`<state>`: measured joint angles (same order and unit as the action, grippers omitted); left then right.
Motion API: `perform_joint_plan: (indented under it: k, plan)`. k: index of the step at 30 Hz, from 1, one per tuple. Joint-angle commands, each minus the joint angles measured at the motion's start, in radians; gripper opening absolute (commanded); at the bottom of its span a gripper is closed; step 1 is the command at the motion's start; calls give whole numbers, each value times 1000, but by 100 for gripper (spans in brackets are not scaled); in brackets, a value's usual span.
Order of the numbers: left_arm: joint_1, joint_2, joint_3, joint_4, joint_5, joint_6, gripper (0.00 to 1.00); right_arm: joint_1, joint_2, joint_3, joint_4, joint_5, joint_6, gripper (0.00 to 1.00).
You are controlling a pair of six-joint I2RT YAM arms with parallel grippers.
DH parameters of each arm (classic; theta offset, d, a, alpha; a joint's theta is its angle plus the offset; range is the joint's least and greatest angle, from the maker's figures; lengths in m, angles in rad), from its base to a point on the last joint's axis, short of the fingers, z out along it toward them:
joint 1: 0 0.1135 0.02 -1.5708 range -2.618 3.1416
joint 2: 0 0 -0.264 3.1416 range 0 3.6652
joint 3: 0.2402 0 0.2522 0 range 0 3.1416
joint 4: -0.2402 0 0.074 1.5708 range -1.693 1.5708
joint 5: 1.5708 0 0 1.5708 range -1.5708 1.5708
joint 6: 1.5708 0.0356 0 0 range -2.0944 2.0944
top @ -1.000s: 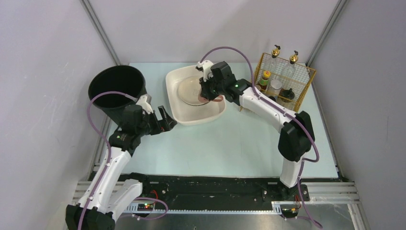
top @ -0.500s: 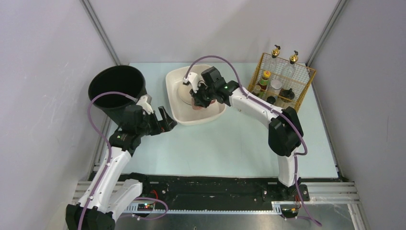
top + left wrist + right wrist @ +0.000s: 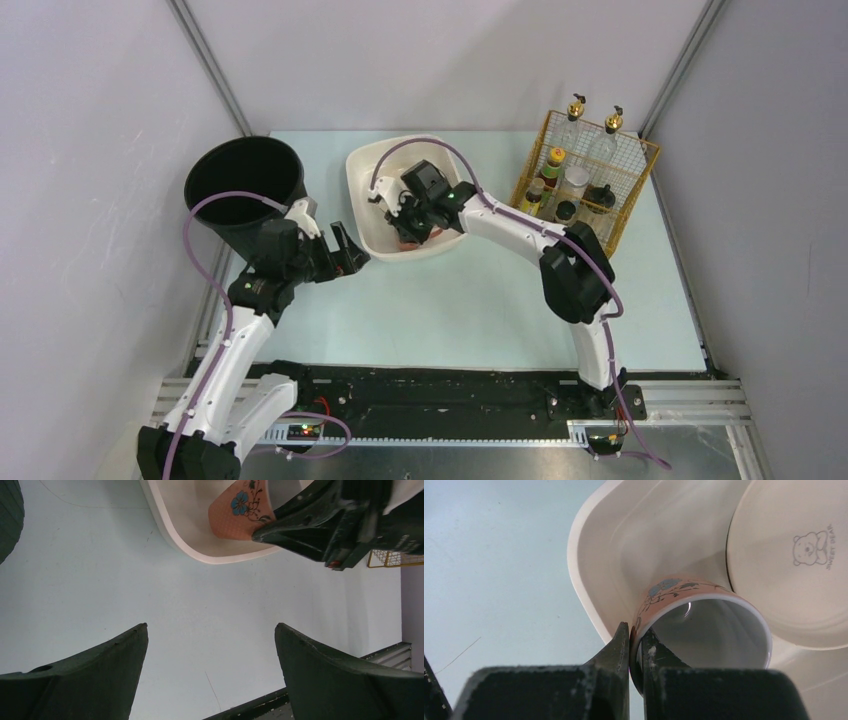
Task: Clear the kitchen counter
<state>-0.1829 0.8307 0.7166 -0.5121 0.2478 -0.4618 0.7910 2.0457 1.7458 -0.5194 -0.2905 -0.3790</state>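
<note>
Cup (image 3: 674,591) bottom unseen, seemingly within tub (image 3: 634,535)

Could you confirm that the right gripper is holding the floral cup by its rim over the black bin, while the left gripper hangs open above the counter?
Not quite: the right gripper holds the floral cup by its rim over the white tub, not the black bin, as the right wrist view shows. The left gripper does hang open above the counter.
</note>
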Motion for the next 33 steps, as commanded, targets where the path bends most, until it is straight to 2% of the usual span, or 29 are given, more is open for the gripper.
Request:
perform_joint_plan:
  k: [1,5,11,16,21,26,28,31,33]
  plan:
    - [-4,-6,-2,17,17,10,100,20,22,75,20,69,-8,0]
    - [-4,-6,-3,18,18,10,100,23,44,90,7,93,18,0]
    - [-4,0,-3,17,24,9,100,34,66,118,-11,131,33,14]
    - [-4,2,-3,17,29,9,100,45,57,117,-8,147,37,32]
    - [-4,3,-3,17,30,11,100,56,35,115,-1,142,47,37]
    - [-5,4,-4,18,30,11,100,65,-8,110,14,151,70,50]
    - [-5,4,-3,18,30,11,100,62,-36,100,31,155,103,57]
    - [-5,3,-3,18,31,13,100,62,-105,77,55,192,159,95]
    - [-5,4,-3,17,39,13,100,62,-150,49,79,222,195,99]
